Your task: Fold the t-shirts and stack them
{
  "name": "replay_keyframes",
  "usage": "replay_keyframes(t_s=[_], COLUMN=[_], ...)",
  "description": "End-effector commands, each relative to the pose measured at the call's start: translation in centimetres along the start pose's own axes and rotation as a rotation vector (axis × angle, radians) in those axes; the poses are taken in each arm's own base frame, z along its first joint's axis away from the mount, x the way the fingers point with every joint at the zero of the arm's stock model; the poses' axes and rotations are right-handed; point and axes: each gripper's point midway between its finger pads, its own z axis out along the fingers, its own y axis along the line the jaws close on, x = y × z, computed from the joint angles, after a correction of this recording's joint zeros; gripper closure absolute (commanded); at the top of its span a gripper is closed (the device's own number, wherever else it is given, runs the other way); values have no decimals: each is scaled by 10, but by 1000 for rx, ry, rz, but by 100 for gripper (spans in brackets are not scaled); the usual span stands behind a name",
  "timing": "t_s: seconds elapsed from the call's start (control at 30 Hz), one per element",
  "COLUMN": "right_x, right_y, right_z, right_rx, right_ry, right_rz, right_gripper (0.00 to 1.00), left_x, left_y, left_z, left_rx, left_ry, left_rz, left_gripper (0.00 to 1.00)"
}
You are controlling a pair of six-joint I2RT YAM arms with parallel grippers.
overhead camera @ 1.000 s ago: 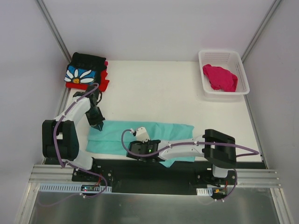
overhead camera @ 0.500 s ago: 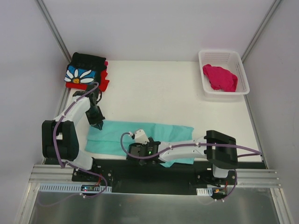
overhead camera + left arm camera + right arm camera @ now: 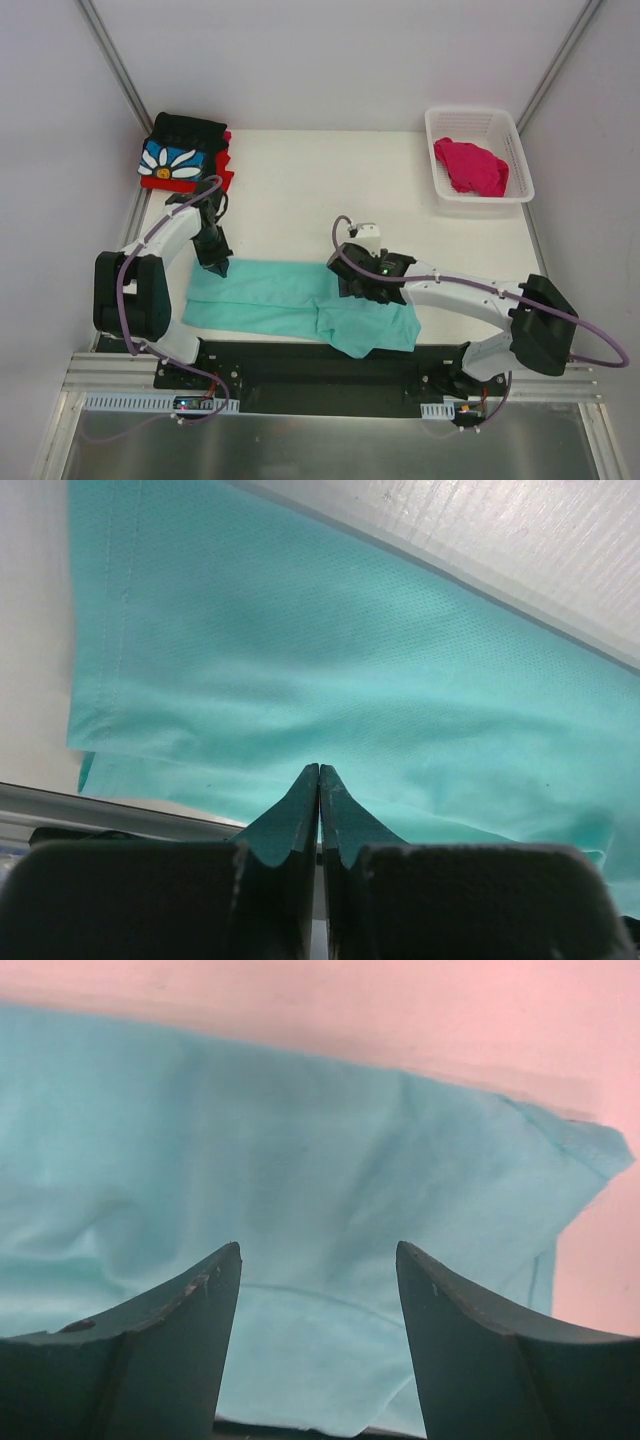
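Observation:
The mint-teal t-shirt [image 3: 260,295] lies flat along the table's near edge, with a folded flap at its right end. My left gripper [image 3: 219,268] is shut at the shirt's far left edge. In the left wrist view its fingertips [image 3: 320,770] meet over the teal cloth [image 3: 300,650] with nothing seen between them. My right gripper [image 3: 347,290] hangs open over the shirt's right half. In the right wrist view the gripper [image 3: 318,1252] has only teal cloth [image 3: 250,1140] below its spread jaws. The black daisy t-shirt [image 3: 178,152] lies on the red one [image 3: 222,180] at the far left corner.
A white lattice basket [image 3: 478,113] at the far right holds the crumpled magenta-pink t-shirt [image 3: 470,165]. The white table [image 3: 330,190] ends at a black strip [image 3: 300,365] in front, and grey walls close in on both sides.
My right gripper has opened and swung from the shirt's front middle to over its right half. The shirt's right end now lies folded in a flap. The left gripper shifted slightly right.

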Motion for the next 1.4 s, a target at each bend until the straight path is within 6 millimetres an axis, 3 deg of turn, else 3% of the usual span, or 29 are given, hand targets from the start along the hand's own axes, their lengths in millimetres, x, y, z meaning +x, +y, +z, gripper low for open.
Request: replay_keyframes(t_s=[0.0, 0.23, 0.37, 0.47, 0.67, 0.8, 1.03, 1.17, 1.3, 1.37], right_x=[1, 2, 9, 11, 27, 36, 45, 49, 44, 40], right_y=[-29, -59, -96, -111, -99, -91, -75, -73, -78, -83], right_z=[20, 32, 31, 26, 17, 24, 38, 46, 54, 62], right_rx=[73, 131, 224, 250, 188, 163, 176, 202, 230, 240], right_ry=[40, 59, 48, 42, 108, 146, 250, 280, 257, 261], right_rz=[22, 130, 188, 233, 234, 228, 164, 151, 149, 165], right_gripper=[34, 37, 37, 37, 39, 39, 39, 40, 40, 40], left_x=[-1, 1, 1, 1, 7, 13, 14, 19, 10, -5], left_y=[-12, -10, -8, -9, -11, -9, -23, -20, -20, -27], left_z=[-1, 0, 0, 0, 4, 23, 36, 60, 73, 73], left_rx=[31, 28, 22, 28, 31, 6, 23, -22, -52, -43], left_ry=[5, 5, 2, 4, 24, 99, 136, 209, 219, 197], left_rz=[13, 29, 30, 30, 51, 57, 41, 28, 20, 14], left_gripper=[98, 99, 98, 99, 100, 100, 100, 99, 99, 98])
